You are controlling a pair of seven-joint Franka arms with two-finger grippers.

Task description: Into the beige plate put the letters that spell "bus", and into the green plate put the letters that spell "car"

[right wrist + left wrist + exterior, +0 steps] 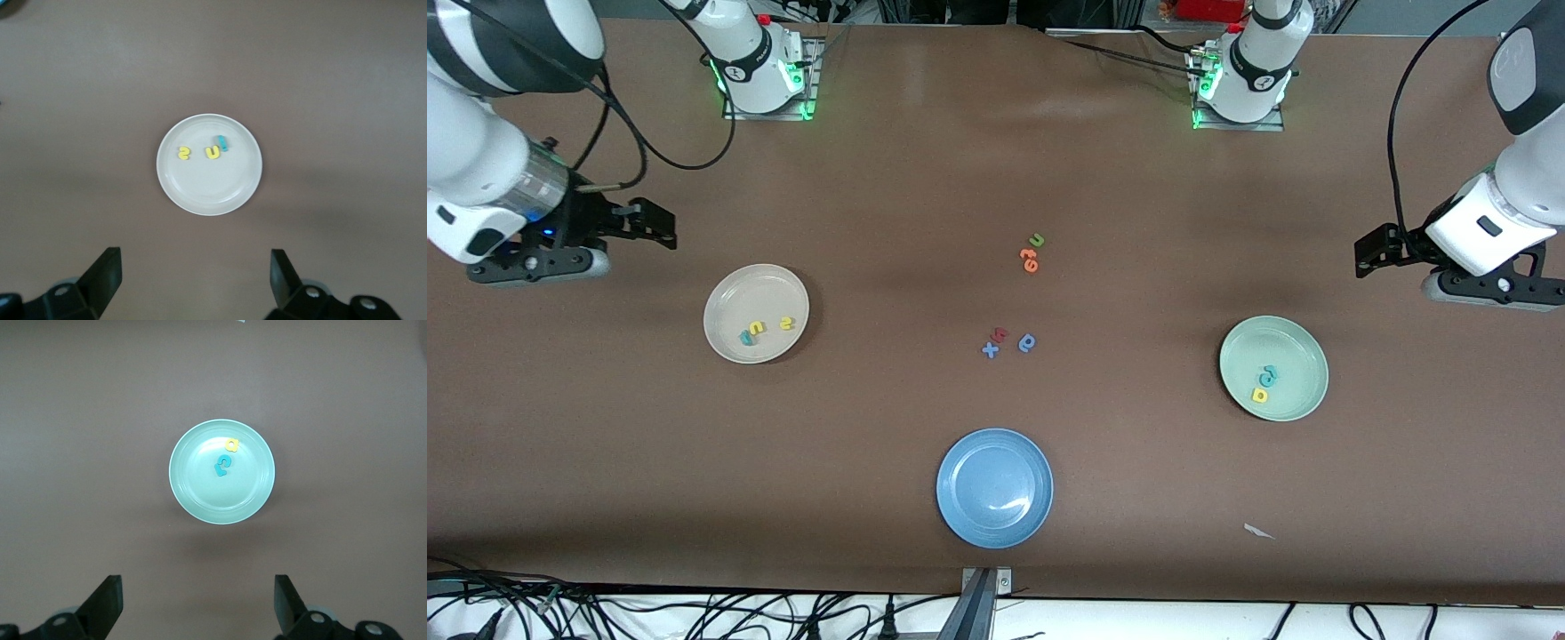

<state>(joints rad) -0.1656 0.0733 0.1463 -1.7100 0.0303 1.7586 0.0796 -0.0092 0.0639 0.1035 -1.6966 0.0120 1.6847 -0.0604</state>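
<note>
- I see both sets plated: beige plate point(725, 342), green plate point(1303, 396).
- Left end effector point(198, 603) and right end effector point(195, 280) gape wide, empty.
- I'd hold clear, disturbing nothing.

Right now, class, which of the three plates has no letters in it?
The blue plate, nearest the front camera. The beige plate and the green plate each hold small foam letters.

I have both arms drawn up over their own ends of the worktop. My left hand point(1371, 252) hangs empty with fingers point(107, 603) spread wide; my right hand point(660, 224) likewise, fingers point(105, 273) apart, nothing between them.
</note>
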